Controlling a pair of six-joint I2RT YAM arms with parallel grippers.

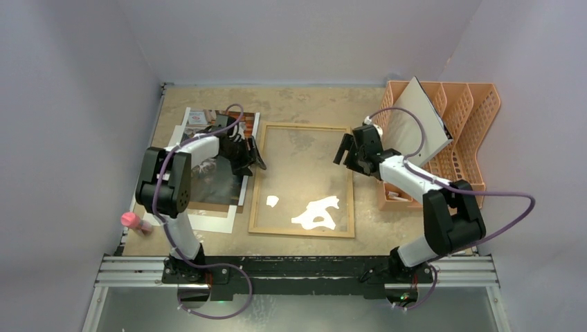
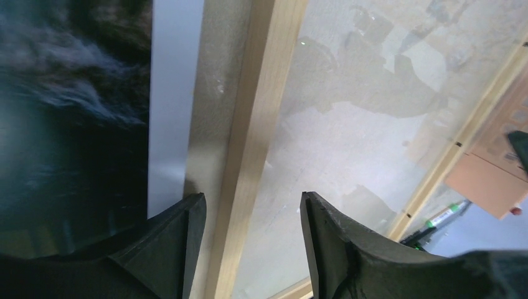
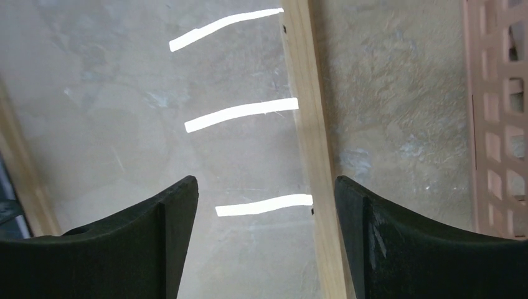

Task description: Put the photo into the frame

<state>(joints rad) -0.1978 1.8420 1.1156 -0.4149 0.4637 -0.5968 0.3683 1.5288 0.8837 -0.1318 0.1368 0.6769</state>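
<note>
1. The left fingers (image 2: 168, 249) are spread and hold nothing. They sit either side of the left rail of the frame (image 2: 258, 124), one tip over the glazed side and one over the photo side.
2. The right fingers (image 3: 149, 243) are spread wider, also empty, and straddle the frame's right rail. With a pair at each of two opposite rails, they look set to steady or shift the frame rather than fetch anything.
3. The frame lies flat in the middle of the desk (image 1: 311, 104), between the two arms where either can reach it. The desk shows through it, and the bright glare patches suggest a clear pane, though I cannot be sure of that.
4. The photo (image 1: 220, 181) is not yet in the frame. It lies flat on the desk just beside the frame's left rail, partly under the left arm, so the move across would be short. A pale strip runs along its near edge; whether that is its own margin or a separate sheet is hard to tell.
5. Counted: one frame, one photo, two arms.
6. Further out there is one orange rack (image 1: 477, 117) at the right with one pale board (image 1: 415, 121) leaning in it. One pink-capped item (image 1: 131, 220) sits at the desk's left edge.
</note>
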